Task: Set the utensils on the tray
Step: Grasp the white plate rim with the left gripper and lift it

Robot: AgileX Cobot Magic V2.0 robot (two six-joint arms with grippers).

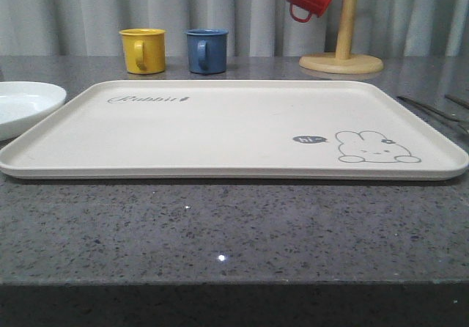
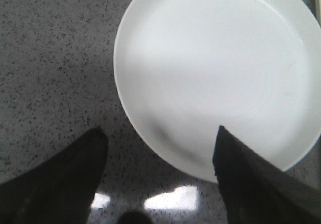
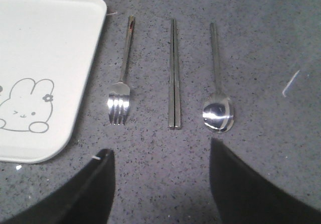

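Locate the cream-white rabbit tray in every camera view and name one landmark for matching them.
Front view: the large cream-white rectangular tray spans the middle of the grey speckled counter.
Left wrist view: only a thin cream sliver at the upper right edge, possibly the tray; cannot tell.
Right wrist view: its rounded corner lies left of the silver fork.
Shared landmark: the grey rabbit drawing.

Bare counter gaps between fork, chopsticks, spoon; tray beside fork.

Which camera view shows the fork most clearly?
The right wrist view: the fork lies whole on the counter, tines and handle visible, beside the tray. In the front view, thin metal handles show right of the tray; which one is the fork is unclear.
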